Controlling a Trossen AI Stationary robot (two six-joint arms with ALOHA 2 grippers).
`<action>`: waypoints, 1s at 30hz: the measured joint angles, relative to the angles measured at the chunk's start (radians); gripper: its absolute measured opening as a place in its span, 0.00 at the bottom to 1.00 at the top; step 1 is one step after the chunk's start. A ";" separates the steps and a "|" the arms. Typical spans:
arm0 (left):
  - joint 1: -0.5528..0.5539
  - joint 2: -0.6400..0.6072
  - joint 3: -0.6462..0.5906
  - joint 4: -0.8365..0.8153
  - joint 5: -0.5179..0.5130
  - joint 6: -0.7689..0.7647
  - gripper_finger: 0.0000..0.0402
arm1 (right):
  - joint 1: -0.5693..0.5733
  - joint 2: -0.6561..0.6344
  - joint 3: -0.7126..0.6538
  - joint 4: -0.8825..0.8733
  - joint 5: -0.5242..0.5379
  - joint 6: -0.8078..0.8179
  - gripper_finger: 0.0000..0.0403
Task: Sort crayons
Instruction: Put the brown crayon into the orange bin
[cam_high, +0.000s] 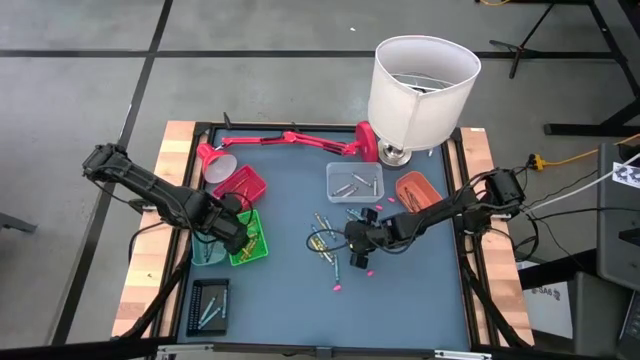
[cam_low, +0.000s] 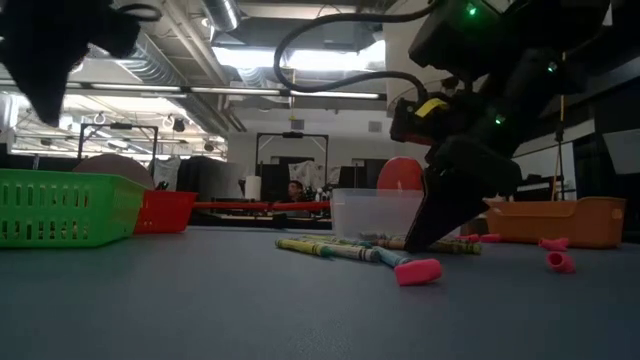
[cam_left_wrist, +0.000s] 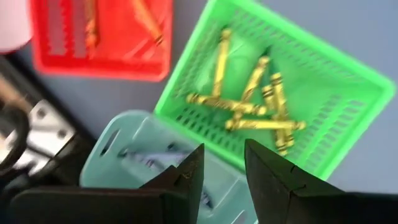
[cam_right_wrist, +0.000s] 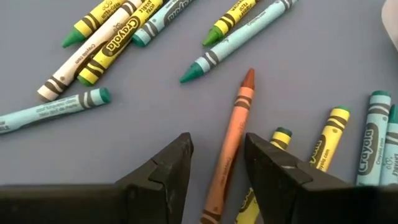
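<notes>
High view: left gripper (cam_high: 236, 228) sits over the left side of the table (cam_high: 290, 300), above the green tray (cam_high: 250, 240) and the pale teal tray (cam_high: 208, 250) beside it. Red tray (cam_high: 240, 185) lies just behind the green one; a dark tray (cam_high: 209, 305) holding a few sticks sits near the front left corner. Right gripper (cam_high: 358, 245) is down at mid-table among the loose crayons (cam_high: 325, 245). A clear tray (cam_high: 354, 182) and an orange tray (cam_high: 417, 190) lie toward the back right, in front of the white lampshade (cam_high: 422, 90). A pink desk lamp (cam_high: 285, 142) lies flat along the back edge. Small pink bits (cam_high: 338, 287) are scattered toward the front.

Low view: right gripper (cam_low: 450, 215) reaches down to the tabletop beside the crayon pile (cam_low: 340, 248); a pink bit (cam_low: 418, 271) lies in front of it. Green tray (cam_low: 65, 207) and red tray (cam_low: 165, 211) at left, clear tray (cam_low: 375, 212) behind, orange tray (cam_low: 560, 220) at right.

Left wrist view: left gripper (cam_left_wrist: 222, 171) fingers a narrow gap apart, holding nothing, hovering over the teal tray (cam_left_wrist: 124, 146). Yellow crayons (cam_left_wrist: 249, 106) lie crossed in the green tray (cam_left_wrist: 348, 99); a few orange sticks in the red tray (cam_left_wrist: 106, 43).

Right wrist view: right gripper (cam_right_wrist: 217, 165) fingers moderately apart, straddling an orange crayon (cam_right_wrist: 233, 146) that lies flat on the table; whether the tips touch it, cannot tell. Green, yellow and teal crayons (cam_right_wrist: 124, 37) lie around it
</notes>
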 joint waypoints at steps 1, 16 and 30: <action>0.000 0.000 0.000 0.023 -0.012 0.017 0.24 | 0.000 0.000 0.000 0.000 0.000 0.001 0.39; 0.000 0.000 0.000 0.262 -0.066 0.118 0.20 | 0.002 0.000 0.000 0.000 -0.021 0.002 0.12; 0.000 0.000 0.000 0.466 -0.345 0.402 0.20 | 0.001 -0.008 -0.003 -0.001 -0.039 0.002 0.05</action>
